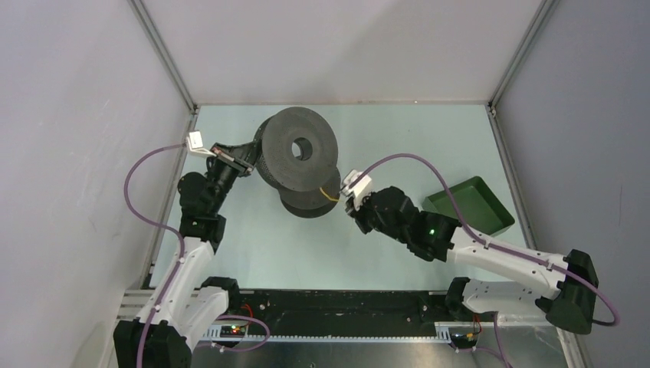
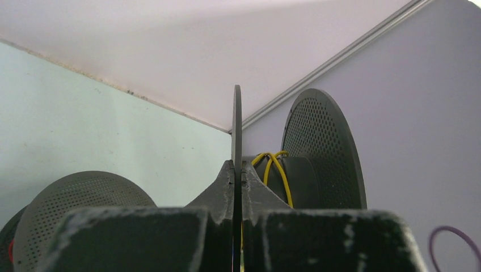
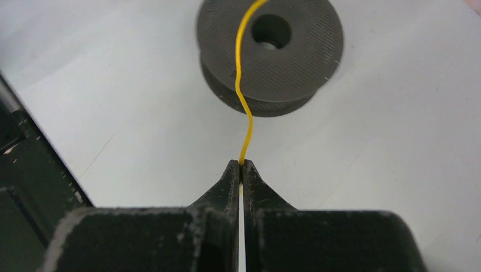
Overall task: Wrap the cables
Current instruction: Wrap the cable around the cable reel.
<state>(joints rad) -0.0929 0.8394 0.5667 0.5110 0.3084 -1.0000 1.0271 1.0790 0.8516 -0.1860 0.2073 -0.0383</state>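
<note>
Left arm (image 1: 180,280) and right arm (image 1: 498,257): white links, black joints, purple hoses (image 1: 402,156) trailing; green light (image 1: 431,230) on the right; left pincer (image 2: 237,165), right pincer (image 3: 242,164) scuffed charcoal.

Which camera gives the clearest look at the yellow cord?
The right wrist view: the yellow cord runs from the shut right gripper across the flat spool. The left wrist view shows only loops on the upright spool; the top view, a short bit.
</note>
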